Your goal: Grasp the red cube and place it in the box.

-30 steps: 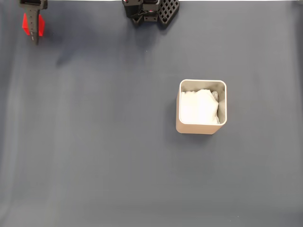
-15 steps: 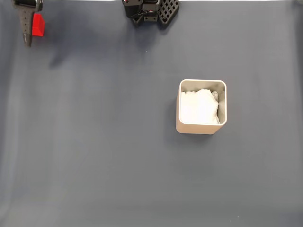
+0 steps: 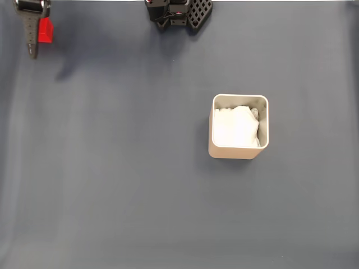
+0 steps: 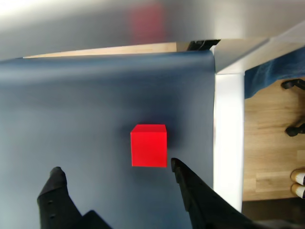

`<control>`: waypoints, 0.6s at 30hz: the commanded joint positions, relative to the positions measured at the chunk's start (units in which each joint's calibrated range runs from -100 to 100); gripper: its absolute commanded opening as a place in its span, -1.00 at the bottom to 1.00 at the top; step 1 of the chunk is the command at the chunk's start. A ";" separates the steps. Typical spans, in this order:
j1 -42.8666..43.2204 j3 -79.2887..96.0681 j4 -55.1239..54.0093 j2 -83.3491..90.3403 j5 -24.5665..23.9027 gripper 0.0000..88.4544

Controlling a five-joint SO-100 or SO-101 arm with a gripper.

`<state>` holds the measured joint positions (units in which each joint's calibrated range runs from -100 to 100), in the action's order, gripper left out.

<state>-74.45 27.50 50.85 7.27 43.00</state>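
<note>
In the wrist view the two black fingers point(image 4: 57, 183) are spread wide apart at the bottom of the shot, nothing between them, with the gripper point(image 4: 114, 169) sitting just short of the red cube point(image 4: 149, 145). The cube rests flat on the dark blue-grey counter point(image 4: 71, 105), slightly past the fingertips and closer to the right-hand finger, which nearly touches its lower right corner. Hard to tell if there's actual contact there. Just right of the cube the mat ends at a white edge, and beyond that there's wooden floor point(image 4: 267, 124) with some chair casters.

From the fixed view, the gripper point(image 3: 32, 33) is way up in the top left corner, cube point(image 3: 45, 30) right beside it on its right side. The box point(image 3: 239, 151) sits well apart, right of centre, upright, with crumpled white paper lining point(image 3: 234, 126) inside. The arm's black base point(image 3: 179, 12) is at the top edge.
</note>
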 commanded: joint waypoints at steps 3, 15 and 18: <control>-0.14 -2.62 -1.49 -0.21 -1.07 0.16; -0.63 -2.62 -2.80 -1.60 -1.32 0.16; -0.85 -2.62 -3.13 -2.12 -1.37 0.16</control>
<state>-74.82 27.50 48.33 5.04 41.88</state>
